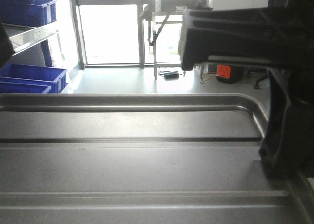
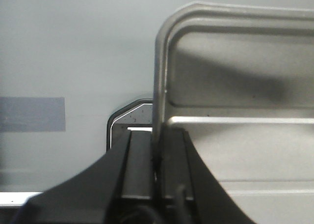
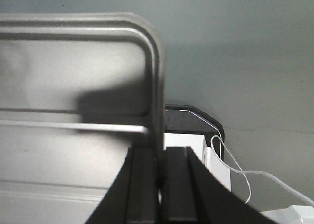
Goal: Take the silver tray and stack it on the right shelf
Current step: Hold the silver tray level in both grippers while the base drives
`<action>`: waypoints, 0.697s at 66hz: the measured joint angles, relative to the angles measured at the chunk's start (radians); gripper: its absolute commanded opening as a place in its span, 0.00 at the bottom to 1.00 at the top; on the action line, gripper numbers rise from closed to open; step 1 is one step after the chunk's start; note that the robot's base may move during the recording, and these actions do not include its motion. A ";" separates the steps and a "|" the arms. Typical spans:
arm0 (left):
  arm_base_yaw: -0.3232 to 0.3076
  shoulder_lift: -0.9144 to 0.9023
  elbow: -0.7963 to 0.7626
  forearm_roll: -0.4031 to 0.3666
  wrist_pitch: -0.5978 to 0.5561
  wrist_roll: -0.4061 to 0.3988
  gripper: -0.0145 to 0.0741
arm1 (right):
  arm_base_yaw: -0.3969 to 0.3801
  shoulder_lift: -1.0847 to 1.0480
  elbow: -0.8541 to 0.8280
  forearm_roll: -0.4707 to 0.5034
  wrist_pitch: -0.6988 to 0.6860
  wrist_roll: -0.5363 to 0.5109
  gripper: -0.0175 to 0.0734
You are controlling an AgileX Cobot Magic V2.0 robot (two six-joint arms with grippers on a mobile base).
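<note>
The silver tray (image 1: 127, 170) fills the lower half of the front view, held up level, with its two long ridges running across its floor. My left gripper (image 2: 156, 155) is shut on the tray's left rim (image 2: 159, 86), one finger inside and one outside. My right gripper (image 3: 161, 165) is shut the same way on the right rim (image 3: 156, 86). In the front view the right arm (image 1: 245, 35) reaches over the tray's right end, and its dark finger (image 1: 284, 135) stands at the rim. The right shelf is out of view.
Blue bins (image 1: 32, 79) and a metal rack (image 1: 29, 35) stand at the left. Beyond are bright windows, a table frame (image 1: 154, 37) and an orange box (image 1: 224, 71) on the floor. Below the right rim show a white box (image 3: 216, 160) and a cable (image 3: 235, 170).
</note>
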 measured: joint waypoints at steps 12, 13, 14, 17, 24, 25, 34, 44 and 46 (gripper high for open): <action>0.000 0.000 0.000 0.000 0.000 0.000 0.05 | 0.000 0.000 0.000 0.000 0.000 0.000 0.26; 0.000 0.000 0.000 0.000 0.000 0.000 0.05 | 0.000 0.000 0.000 0.000 0.000 0.000 0.26; 0.000 0.000 0.000 0.000 0.000 0.000 0.05 | 0.000 0.000 0.000 0.000 0.000 0.000 0.26; 0.000 0.000 0.000 0.000 0.000 0.000 0.05 | 0.000 0.000 0.000 0.000 0.000 0.000 0.26; 0.000 0.000 0.000 0.000 0.000 0.000 0.05 | 0.000 0.000 0.000 0.000 0.000 0.000 0.26; 0.000 0.000 0.000 0.000 0.000 0.000 0.05 | 0.000 0.000 0.000 0.000 0.000 0.000 0.26; 0.000 0.000 0.000 -0.003 0.000 0.000 0.05 | 0.000 0.000 0.000 0.000 0.000 0.000 0.26; 0.000 0.000 0.000 -0.005 0.000 0.000 0.05 | 0.000 0.000 0.000 0.002 0.000 0.000 0.26; 0.000 0.000 0.000 -0.005 0.000 0.000 0.05 | 0.000 0.000 0.000 0.002 0.000 0.000 0.26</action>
